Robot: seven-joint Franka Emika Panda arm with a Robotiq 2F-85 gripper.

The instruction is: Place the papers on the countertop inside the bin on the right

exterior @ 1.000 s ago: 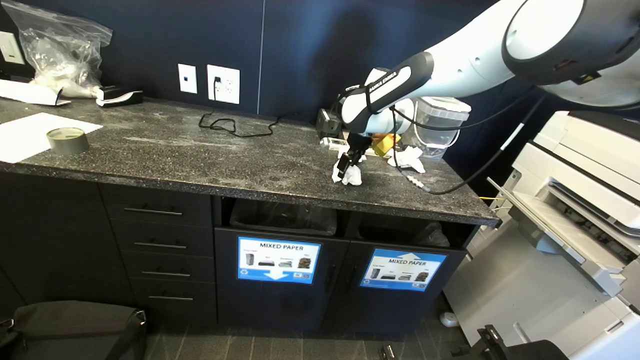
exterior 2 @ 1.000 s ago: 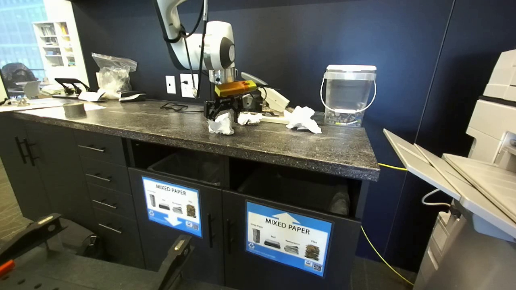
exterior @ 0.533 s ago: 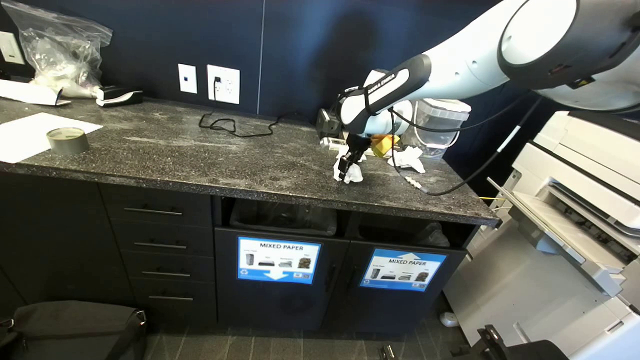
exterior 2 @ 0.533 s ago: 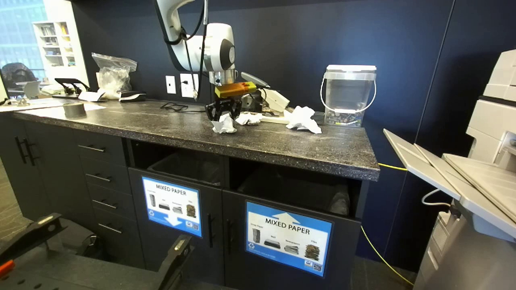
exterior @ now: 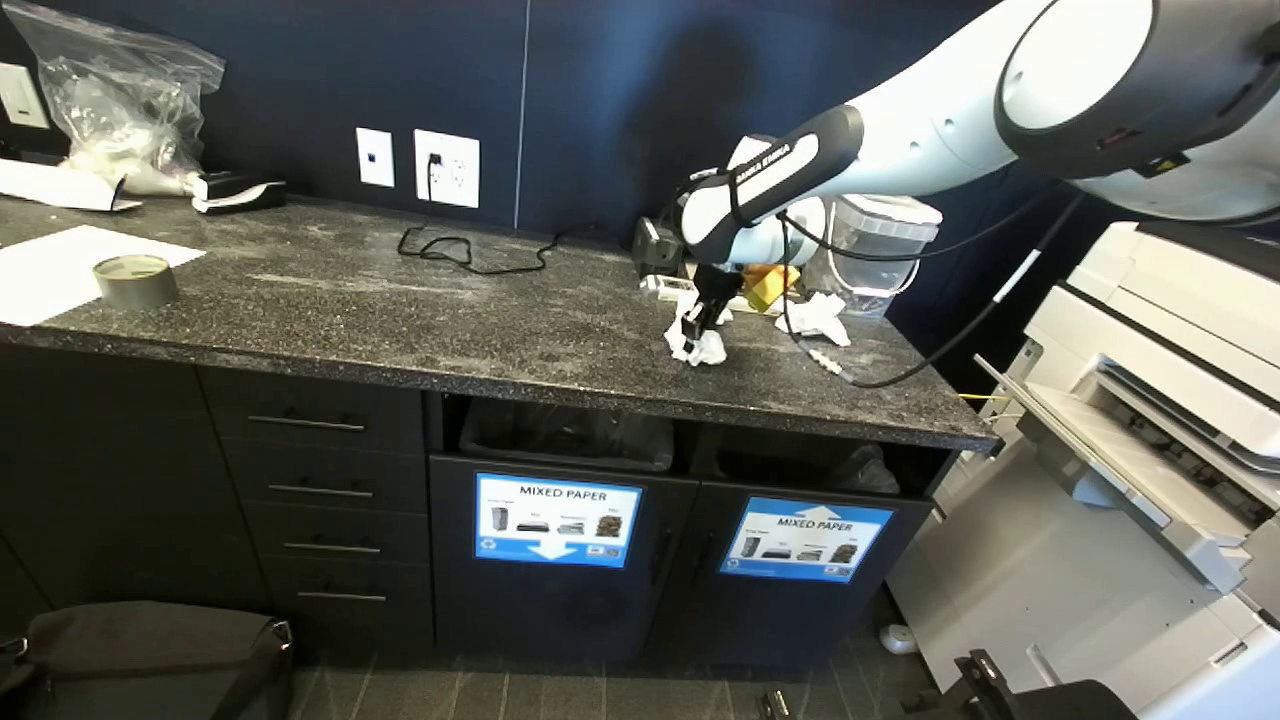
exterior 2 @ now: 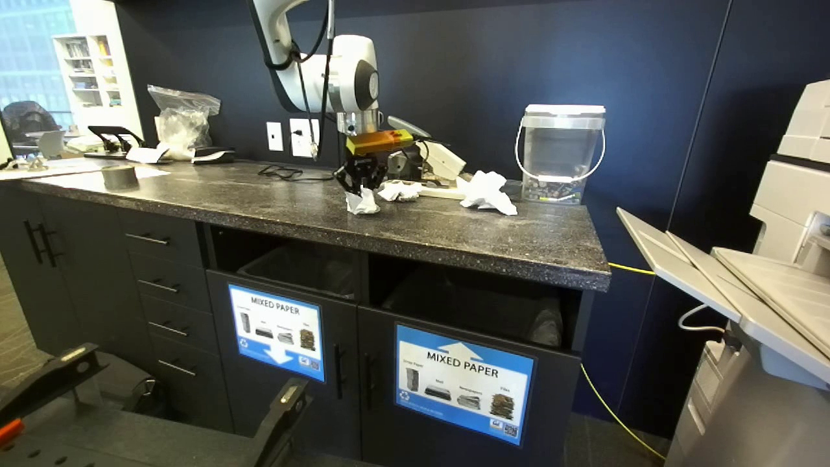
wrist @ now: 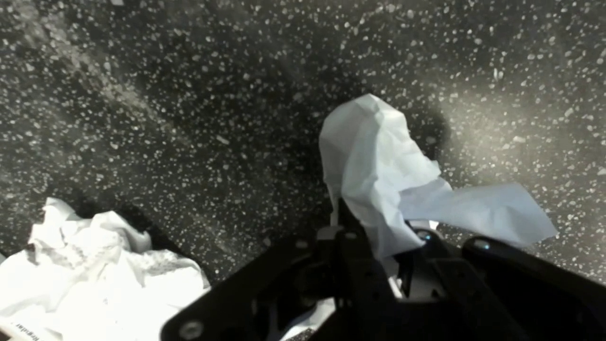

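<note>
My gripper [wrist: 386, 237] is down low over the counter [wrist: 213, 94], its jaws all but together, with a wad [wrist: 374, 156] of white paper pinched between them. In the wrist view, most of that wad juts past my fingertips [wrist: 352, 239] as a creased hump, and a flat flap [wrist: 487, 213] of it sticks out to one side. In both exterior views it sits right under the gripper, near the front edge of the counter. It looks to be touching the counter, though from these angles I can't be sure there's contact.

A second wad [wrist: 109, 270] lies near the one I hold, and a third wad [exterior 2: 487, 192] lies farther along, near the tub [exterior 2: 561, 146]. The tub stands toward the counter's end with its white lid [exterior 2: 564, 109] on.

The bin [exterior 2: 480, 308] is below the counter, behind the up-arrow label [exterior 2: 463, 383]; its twin [exterior 2: 311, 272] is to the left in an exterior view, behind the down-arrow label [exterior 2: 277, 331]. Some clear liner [exterior 2: 546, 324] shows at the right end of the bin's slot. At the far left of the counter in an exterior view, a tape roll [exterior: 138, 288] stands at the edge of a flat sheet [exterior: 70, 260], with a plastic bag [exterior: 130, 120] beyond it. The printer [exterior: 1080, 540] stands past the other end.
</note>
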